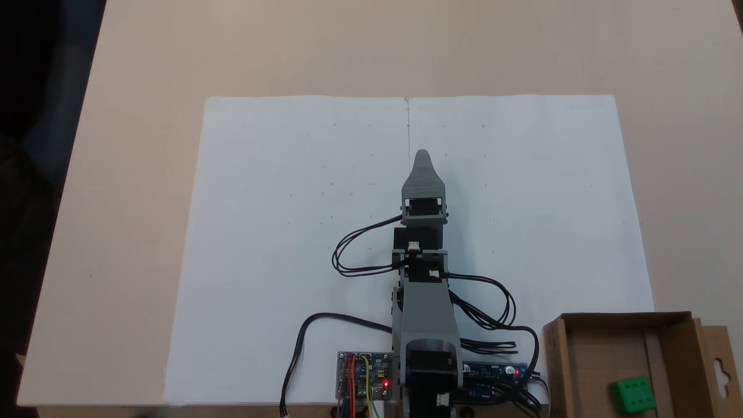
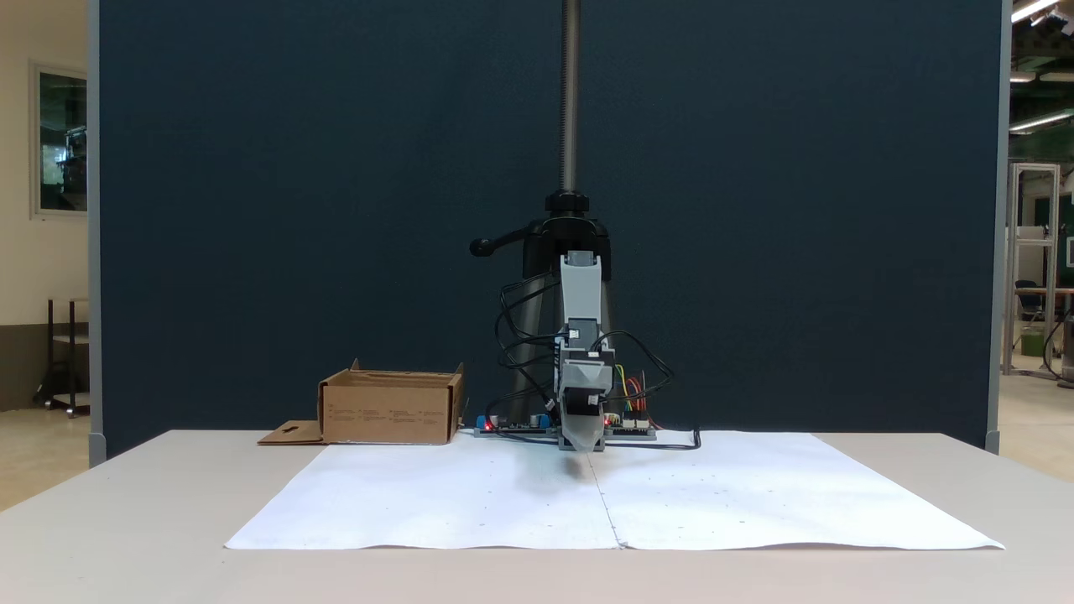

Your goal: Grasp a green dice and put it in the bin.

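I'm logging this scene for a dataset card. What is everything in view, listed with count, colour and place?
Green dice: one, bright green, inside the bin, six-pip face up.
Bin: one, brown cardboard, at the lower right of the view from above, beside the arm's base; its flap with a hanger hole lies outward.
Paper sheets: two, white, side by side on the table.
Table: one, beige.
Circuit boards: two, with red lights, flanking the arm's base.
Tripod: one, black, behind the arm.
Partition: one, dark blue, behind the table.
Arm: one, grey, black cables.
Gripper: one, grey, low over the paper seam.
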